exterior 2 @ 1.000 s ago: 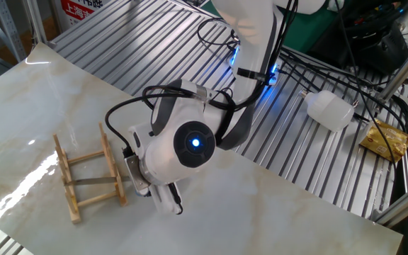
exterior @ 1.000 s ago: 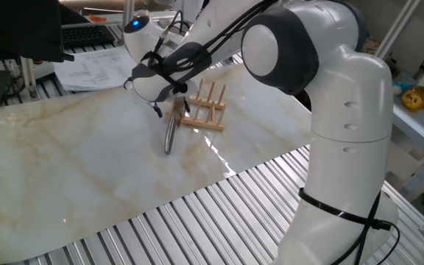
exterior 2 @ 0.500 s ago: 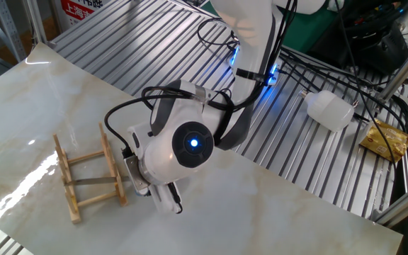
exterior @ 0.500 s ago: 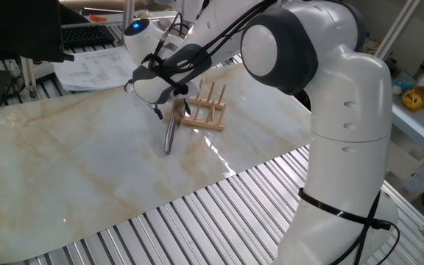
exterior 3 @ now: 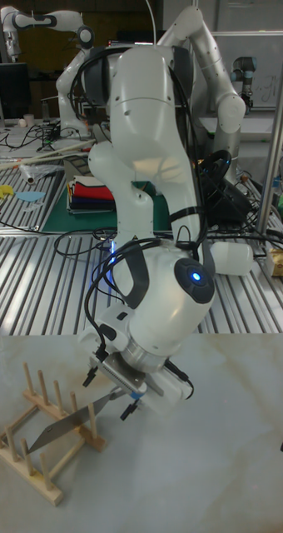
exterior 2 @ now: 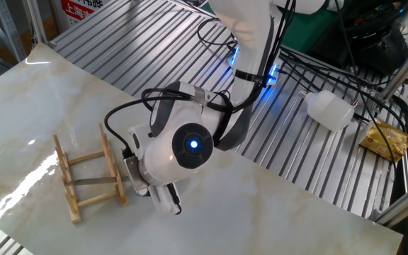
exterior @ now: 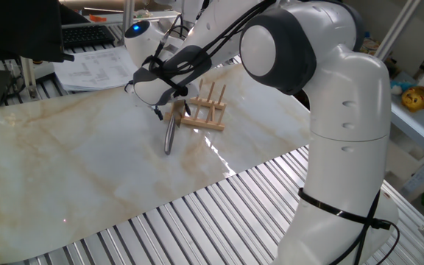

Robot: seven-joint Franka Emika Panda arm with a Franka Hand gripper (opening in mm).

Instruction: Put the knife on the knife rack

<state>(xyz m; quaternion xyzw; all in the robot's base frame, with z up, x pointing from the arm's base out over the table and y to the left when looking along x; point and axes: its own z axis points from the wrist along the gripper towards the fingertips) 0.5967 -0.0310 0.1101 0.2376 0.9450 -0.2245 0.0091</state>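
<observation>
1. Hardly anything is being seen to move since the earlier frames: the arm is being kept in nearly the same pose, with only a very slight shift of the wrist.
2. The knife is not being held by the gripper, its handle end being between the open fingers.
3. In the tall view the blade is resting tilted, tip pointing down toward the rack, with the tip seen among the pegs.
4. In one fixed view the knife is being seen below the open gripper over the marble table, just beside the rack.
5. In the other fixed view the rack is being seen on the table beside the wrist, while the knife blade is being seen across the rack.
</observation>
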